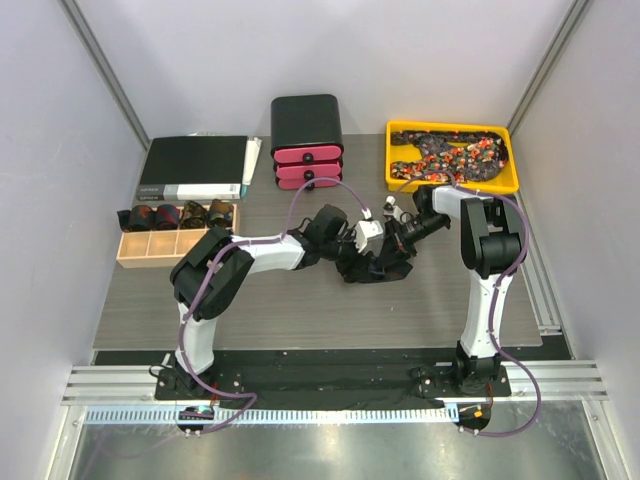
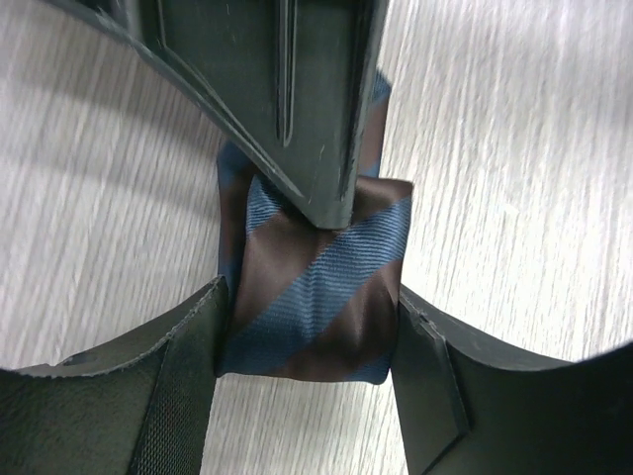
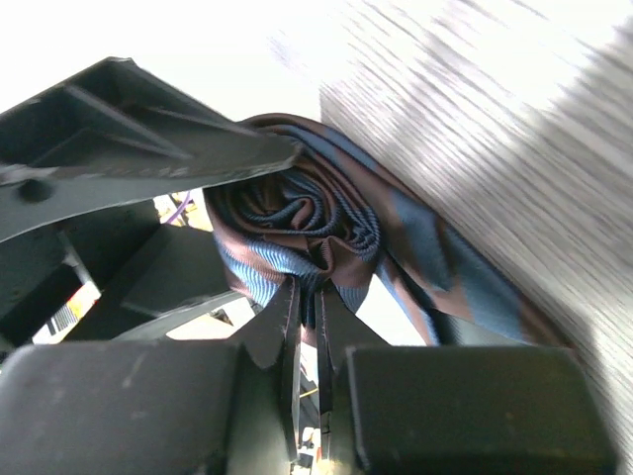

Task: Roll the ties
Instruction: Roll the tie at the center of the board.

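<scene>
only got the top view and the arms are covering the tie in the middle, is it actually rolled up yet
observer: Not fully. The right wrist view shows part of the tie wound into a spiral coil, striped brown and blue.
operator: ok what's the right arm got hold of
observer: The right gripper has its fingers pinched almost together on the fabric at the centre of the coil.
operator: and the left
observer: In the left wrist view the left gripper has one finger against each side of the coil, with the right arm's fingers coming in from above.
</scene>
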Action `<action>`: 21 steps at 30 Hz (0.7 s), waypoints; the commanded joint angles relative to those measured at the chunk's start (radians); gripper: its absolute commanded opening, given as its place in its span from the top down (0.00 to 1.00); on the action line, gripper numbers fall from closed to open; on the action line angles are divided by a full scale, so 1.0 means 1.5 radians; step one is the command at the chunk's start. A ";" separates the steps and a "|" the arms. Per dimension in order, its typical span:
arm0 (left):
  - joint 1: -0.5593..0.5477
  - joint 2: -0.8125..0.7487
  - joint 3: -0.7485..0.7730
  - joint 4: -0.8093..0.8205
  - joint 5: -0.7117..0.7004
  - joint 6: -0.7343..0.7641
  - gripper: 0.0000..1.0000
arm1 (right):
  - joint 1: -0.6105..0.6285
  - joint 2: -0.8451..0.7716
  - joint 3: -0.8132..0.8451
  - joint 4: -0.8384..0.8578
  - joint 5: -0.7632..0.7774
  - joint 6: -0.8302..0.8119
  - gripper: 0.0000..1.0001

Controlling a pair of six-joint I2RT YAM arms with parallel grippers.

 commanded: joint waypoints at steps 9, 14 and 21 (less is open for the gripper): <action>-0.007 0.025 0.009 0.028 0.056 0.038 0.32 | 0.006 0.040 -0.004 0.066 0.226 -0.022 0.99; -0.019 0.028 0.016 -0.013 0.036 0.088 0.41 | 0.020 0.040 0.000 0.062 0.226 -0.020 0.99; -0.040 0.020 0.040 -0.172 -0.085 0.122 0.80 | 0.014 0.027 0.039 0.029 0.192 -0.019 0.71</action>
